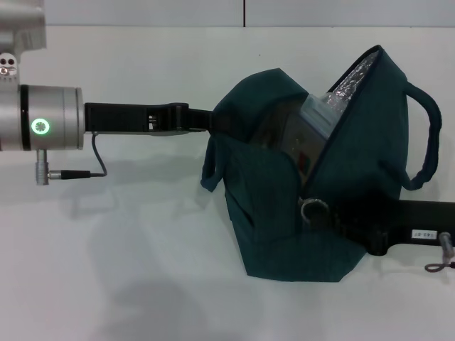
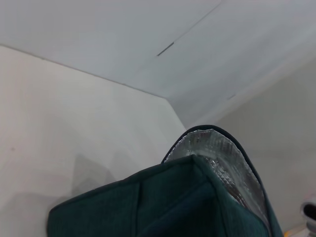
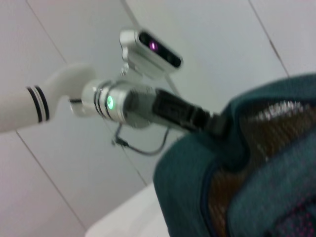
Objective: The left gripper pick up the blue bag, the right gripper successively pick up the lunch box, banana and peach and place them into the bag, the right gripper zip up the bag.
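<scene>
The blue bag (image 1: 284,227) rests on the white table, its mouth open and its silver foil lining (image 1: 352,78) showing. My left gripper (image 1: 202,119) reaches in from the left and is shut on the bag's upper left rim. The right wrist view shows this gripper (image 3: 215,123) clamped on the bag (image 3: 187,187). The lunch box (image 1: 313,124) lies inside the opening. My right gripper (image 1: 334,220) comes in from the right, its tip right beside the zipper's silver ring pull (image 1: 313,210). Banana and peach are hidden. The left wrist view shows only the bag's top (image 2: 173,202).
The white table (image 1: 142,284) spreads below and left of the bag. A grey cable (image 1: 99,160) loops under the left wrist. A cable plug (image 1: 444,256) hangs from the right arm at the frame's edge. A pale wall runs behind.
</scene>
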Controlling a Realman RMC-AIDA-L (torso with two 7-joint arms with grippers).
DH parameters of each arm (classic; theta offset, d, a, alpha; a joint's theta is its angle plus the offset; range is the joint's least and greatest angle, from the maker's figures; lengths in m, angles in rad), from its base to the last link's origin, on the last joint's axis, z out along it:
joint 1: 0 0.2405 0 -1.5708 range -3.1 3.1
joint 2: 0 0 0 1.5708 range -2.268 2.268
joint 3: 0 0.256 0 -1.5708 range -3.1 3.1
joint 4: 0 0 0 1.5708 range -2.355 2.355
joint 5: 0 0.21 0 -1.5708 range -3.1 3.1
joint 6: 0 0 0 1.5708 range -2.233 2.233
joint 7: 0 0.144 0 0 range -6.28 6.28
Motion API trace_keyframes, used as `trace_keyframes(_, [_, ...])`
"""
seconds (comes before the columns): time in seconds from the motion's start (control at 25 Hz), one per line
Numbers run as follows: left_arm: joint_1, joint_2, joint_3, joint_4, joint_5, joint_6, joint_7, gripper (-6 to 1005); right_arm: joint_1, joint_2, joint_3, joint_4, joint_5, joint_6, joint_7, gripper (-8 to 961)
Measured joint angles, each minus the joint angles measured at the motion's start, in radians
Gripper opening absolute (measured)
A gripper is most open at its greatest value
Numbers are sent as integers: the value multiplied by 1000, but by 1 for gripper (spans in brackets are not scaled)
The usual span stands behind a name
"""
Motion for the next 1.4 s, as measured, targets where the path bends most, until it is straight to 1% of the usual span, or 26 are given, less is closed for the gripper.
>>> trace_keyframes(0.16, [0, -2, 2, 0, 1, 0, 16, 57, -26, -3, 0, -5, 57, -34, -34, 7])
trace_keyframes(0.56, [-1, -3, 0, -1, 2, -1, 17, 60, -83, -3, 5, -40, 110, -60, -75, 7])
trace_keyframes(0.6, [-1, -3, -1, -1, 1, -1, 17, 60, -91, -3, 5, -40, 135, -88, -106, 8])
trace_keyframes(0.8, [-2, -1, -2, -11, 0, -1, 19, 62, -95, -4, 5, -38, 163, -155, -154, 8])
trace_keyframes(0.88, [-2, 0, -2, -14, 0, 0, 21, 63, -95, -15, -2, -40, 162, -162, -147, 8])
trace_keyframes(1.0, [-1, 1, -3, -14, -2, 0, 22, 64, -96, -39, -6, -36, 146, -158, -121, 8])
trace_keyframes(1.04, [-2, 1, -3, -14, -2, 0, 22, 65, -96, -43, -5, -35, 139, -156, -117, 8])
trace_keyframes(1.16, [-2, 1, -3, -14, -4, 0, 22, 66, -102, -47, -4, -46, 127, -143, -100, 8])
trace_keyframes(1.4, [-6, 2, -3, -14, -4, -1, 22, 92, -108, -46, 9, -86, 71, -113, -44, 7])
